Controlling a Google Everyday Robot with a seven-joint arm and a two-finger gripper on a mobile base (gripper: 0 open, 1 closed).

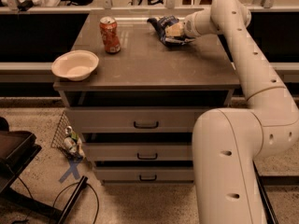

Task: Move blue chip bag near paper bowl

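Note:
The blue chip bag [163, 28] lies wrinkled at the back right of the tabletop [154, 64]. My gripper [174, 30] reaches in from the right and is shut on the bag, low over the table. The paper bowl [74, 65] is white and shallow and sits at the table's front left corner, far from the bag. A red-orange soda can [110, 35] stands upright between them, nearer the back left.
The table is a drawer cabinet with three drawers [145, 124] in front. My white arm [252, 59] arcs over the table's right edge. A dark chair [14, 157] and cables are on the floor at left, with a wire basket [67, 136] beside the cabinet.

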